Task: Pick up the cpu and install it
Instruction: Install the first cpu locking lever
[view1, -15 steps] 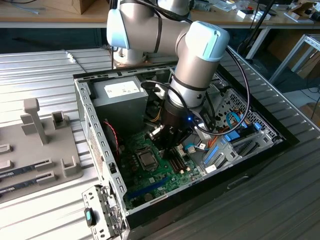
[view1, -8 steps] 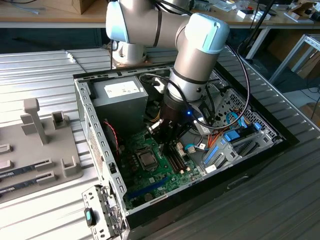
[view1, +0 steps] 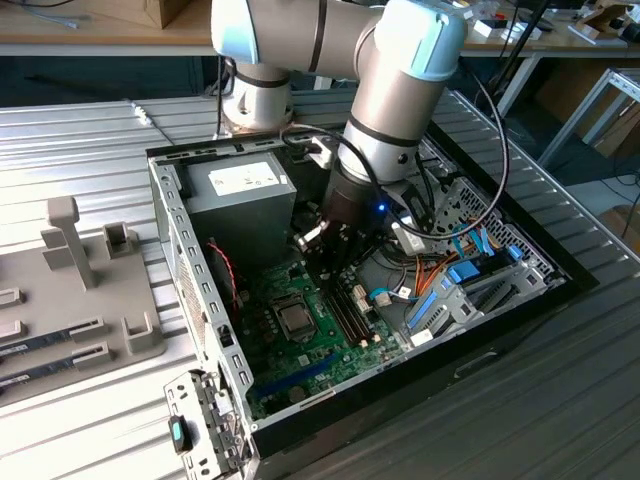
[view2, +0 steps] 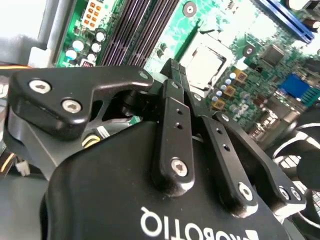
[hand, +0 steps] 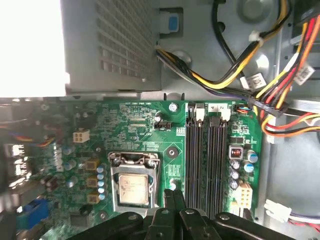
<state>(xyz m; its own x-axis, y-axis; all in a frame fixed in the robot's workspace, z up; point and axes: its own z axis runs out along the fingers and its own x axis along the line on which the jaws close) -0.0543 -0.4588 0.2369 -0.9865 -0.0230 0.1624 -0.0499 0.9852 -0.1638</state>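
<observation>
your cpu (hand: 134, 190) sits flat in its socket on the green motherboard (hand: 130, 125), framed by the metal socket bracket (hand: 135, 159); in the exterior view you find the same silvery square (view1: 294, 320) low in the open computer case (view1: 190, 300), and in the second wrist view it shows pale just past the fingertips (view2: 206, 64). nothing is touching it.

look at the gripper (hand: 172, 196) in the first wrist view: its black fingers are pressed together with no gap between them and nothing held, hanging just beside the cpu, between the socket and the memory slots (hand: 205, 160). the second wrist view shows the same closed, empty pair of fingers (view2: 176, 115) tapering to a tip above the board. in the exterior view the gripper (view1: 335, 265) reaches down into the case above the memory slots, close to the socket but not on it.

around that, you have the grey power supply (view1: 245, 200) at the far end of the case, bundles of yellow, orange and black cables (hand: 235, 75) running beside the slots, and blue connectors (view1: 465, 272) toward the exterior view's right. on the ribbed metal table (view1: 80, 140), at the exterior view's left, a grey holder tray (view1: 90, 290) stands well apart from the case.
</observation>
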